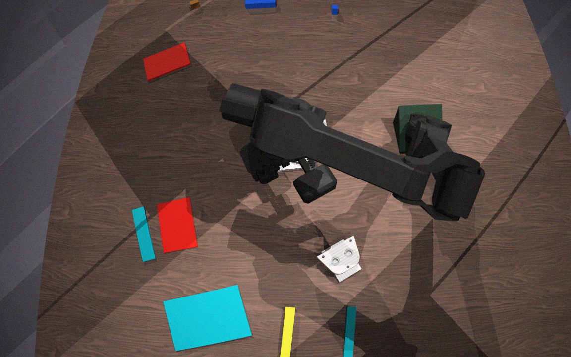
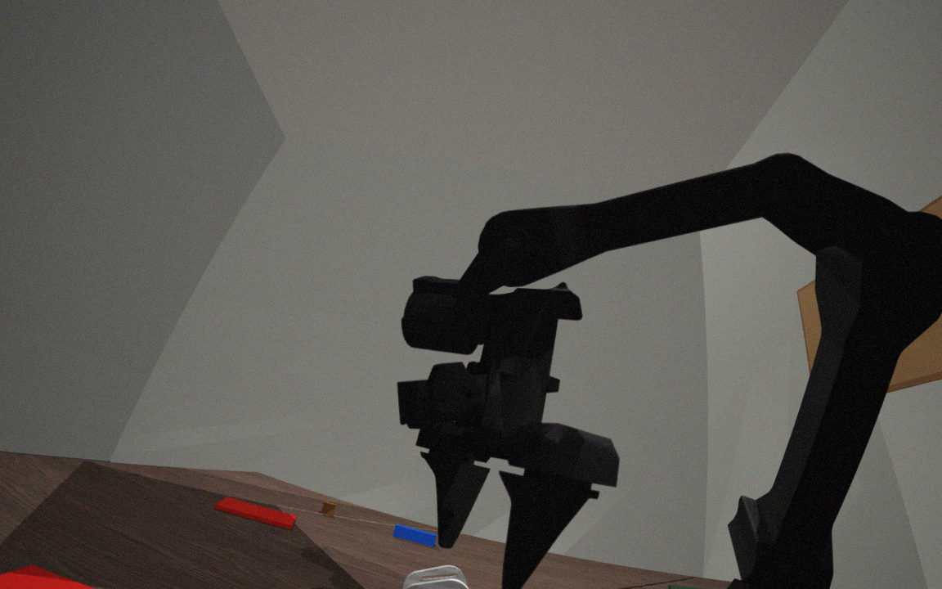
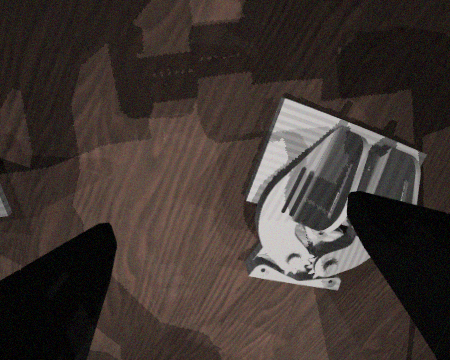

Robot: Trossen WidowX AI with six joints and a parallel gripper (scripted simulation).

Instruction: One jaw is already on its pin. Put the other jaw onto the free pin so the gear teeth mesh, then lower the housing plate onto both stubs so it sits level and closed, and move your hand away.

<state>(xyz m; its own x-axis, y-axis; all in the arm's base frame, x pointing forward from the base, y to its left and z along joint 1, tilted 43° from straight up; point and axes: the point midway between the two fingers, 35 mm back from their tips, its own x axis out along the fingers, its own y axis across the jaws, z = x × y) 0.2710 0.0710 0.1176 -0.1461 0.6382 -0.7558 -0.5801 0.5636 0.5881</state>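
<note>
The white base [image 3: 295, 116] carries two white jaws. The left jaw [image 3: 279, 234] and right jaw [image 3: 355, 256] stand side by side in the wrist view, their round toothed ends close together near the front strip; I cannot tell if the teeth fully mesh. In the top view the arm hides most of this assembly. My gripper [image 3: 232, 219] [image 2: 477, 565] is wide open and empty above the table, its right finger overlapping the right jaw in the wrist view. The white housing plate [image 1: 341, 263] with two ringed holes lies apart, nearer the front in the top view; an edge shows at far left in the wrist view.
Red blocks [image 1: 167, 61] [image 1: 177, 225], a narrow cyan block [image 1: 143, 233] and a large cyan block [image 1: 207, 318] lie left. A yellow bar [image 1: 288, 330] and a teal bar [image 1: 350, 330] lie at the front. A dark green block [image 1: 429, 110] is by the arm's base.
</note>
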